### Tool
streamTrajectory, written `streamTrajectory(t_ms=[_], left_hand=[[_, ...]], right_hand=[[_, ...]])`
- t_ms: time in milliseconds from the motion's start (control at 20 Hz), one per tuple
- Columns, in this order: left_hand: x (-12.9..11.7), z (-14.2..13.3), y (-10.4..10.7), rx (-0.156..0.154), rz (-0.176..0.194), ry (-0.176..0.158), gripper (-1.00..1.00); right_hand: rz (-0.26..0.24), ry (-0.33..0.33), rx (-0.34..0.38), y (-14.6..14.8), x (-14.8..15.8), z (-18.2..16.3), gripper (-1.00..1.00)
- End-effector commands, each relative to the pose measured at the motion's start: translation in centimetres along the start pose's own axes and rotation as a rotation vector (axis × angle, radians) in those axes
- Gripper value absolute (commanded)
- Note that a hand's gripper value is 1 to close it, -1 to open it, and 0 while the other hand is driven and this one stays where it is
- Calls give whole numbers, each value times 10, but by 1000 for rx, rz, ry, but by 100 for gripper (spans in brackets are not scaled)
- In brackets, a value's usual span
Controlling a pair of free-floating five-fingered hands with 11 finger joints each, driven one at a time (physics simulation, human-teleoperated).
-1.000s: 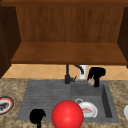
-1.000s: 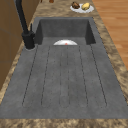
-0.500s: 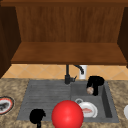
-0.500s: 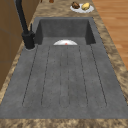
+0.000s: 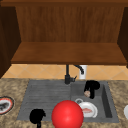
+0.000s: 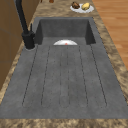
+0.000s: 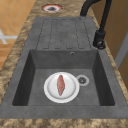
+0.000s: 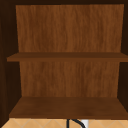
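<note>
Your right hand (image 5: 91,87) hangs over the sink basin (image 7: 35,82), fingers curled round one small tan object (image 5: 87,94). Below it lies one white plate (image 7: 61,87) bearing one fish piece (image 7: 60,84). Your left hand (image 5: 36,116) hovers by one red ball (image 5: 67,114); I cannot tell its grip.

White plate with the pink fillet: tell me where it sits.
The white plate lies flat on the sink basin floor, just left of the drain in the right side view; in the front view it lies below the right hand.

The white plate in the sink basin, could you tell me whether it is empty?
No, the white plate in the basin holds a reddish piece of food lying across its middle.
</note>
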Motion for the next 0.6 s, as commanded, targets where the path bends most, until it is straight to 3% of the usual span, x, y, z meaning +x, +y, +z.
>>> streamTrajectory(t_ms=[0,550], left_hand=[[0,0,0,0,0,0,0],[0,0,0,0,0,0,0]], right_hand=[[6,17,-33,17,-12,-37,100],[5,19,-28,66,-49,-147,100]])
